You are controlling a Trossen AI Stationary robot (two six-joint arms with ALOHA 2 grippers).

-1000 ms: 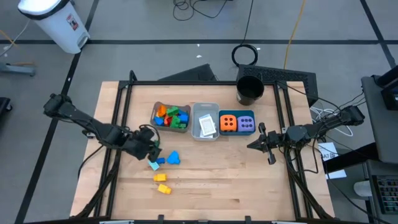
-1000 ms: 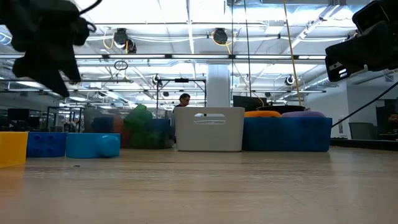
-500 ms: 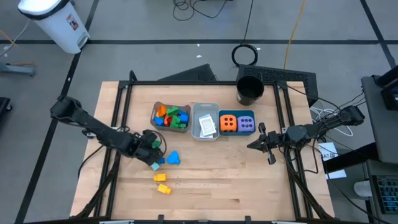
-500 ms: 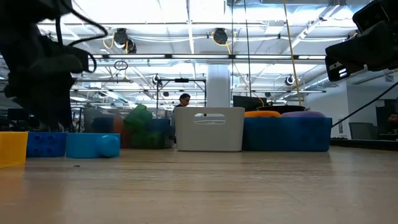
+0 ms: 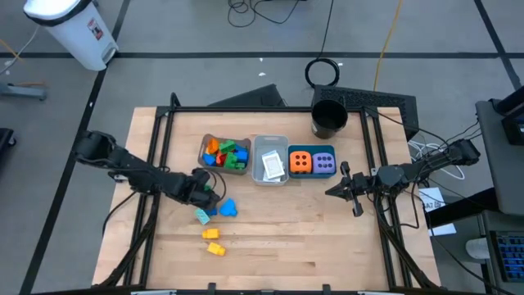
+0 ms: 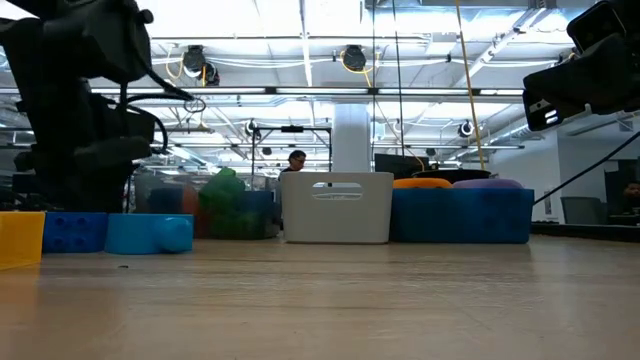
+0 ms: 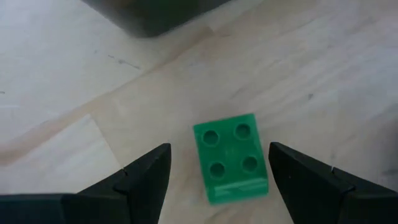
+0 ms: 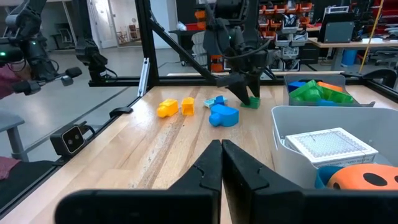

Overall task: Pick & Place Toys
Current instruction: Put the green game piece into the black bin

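Below your left gripper (image 7: 214, 168), on the bare wood of the table (image 5: 327, 238), lies a small green brick (image 7: 232, 157), studs facing up and unheld. The jaws stand released, one on each side of it and not touching. Seen from above, this spot is just in front of the clear bin (image 5: 225, 154) of mixed bricks, near a teal brick (image 5: 202, 216) and a blue brick (image 5: 227, 208).

The brick is nearly square, two studs by two, so it has no clear long axis. Its edges sit slightly turned against the line between the jaws. I judge that closing now could twist the brick or squeeze it out sideways. Descending too low could scrape the table.

Your right gripper (image 8: 222, 163) waits with jaws clenched and empty, near the table's right edge.
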